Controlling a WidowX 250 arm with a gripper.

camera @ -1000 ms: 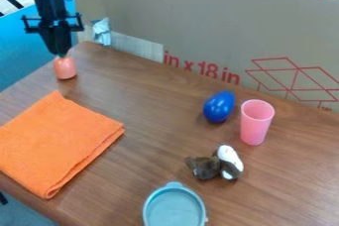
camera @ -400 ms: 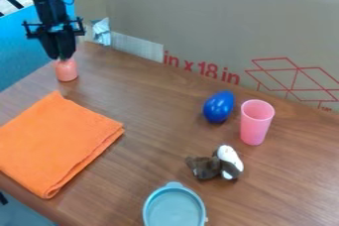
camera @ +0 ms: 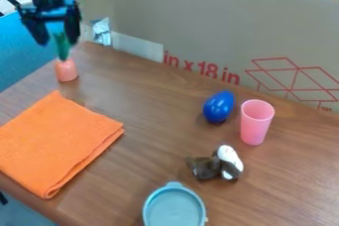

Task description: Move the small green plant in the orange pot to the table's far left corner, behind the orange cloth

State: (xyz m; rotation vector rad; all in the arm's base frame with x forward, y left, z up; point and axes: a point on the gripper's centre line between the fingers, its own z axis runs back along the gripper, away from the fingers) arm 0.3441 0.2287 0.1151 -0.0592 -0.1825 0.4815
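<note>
In the camera view, I have the tool (camera: 58,43) spread wide, gripping nothing, around the green top of an upright, pink-bottomed object (camera: 67,71) at the desk's (camera: 149,106) far left. A folded orange cloth (camera: 58,143) lies nearby; well to the right, a blue egg (camera: 218,107) sits beside a pink cup (camera: 255,126).

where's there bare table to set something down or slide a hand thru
Widest: mid-table, between the orange cloth and blue egg. Another: lower right, beyond the brown-and-white toy and grey-blue dish. Crowded: egg, pink cup and toy sit close together; upper left, the open gripper is around the green top of the salmon-coloured object.
</note>
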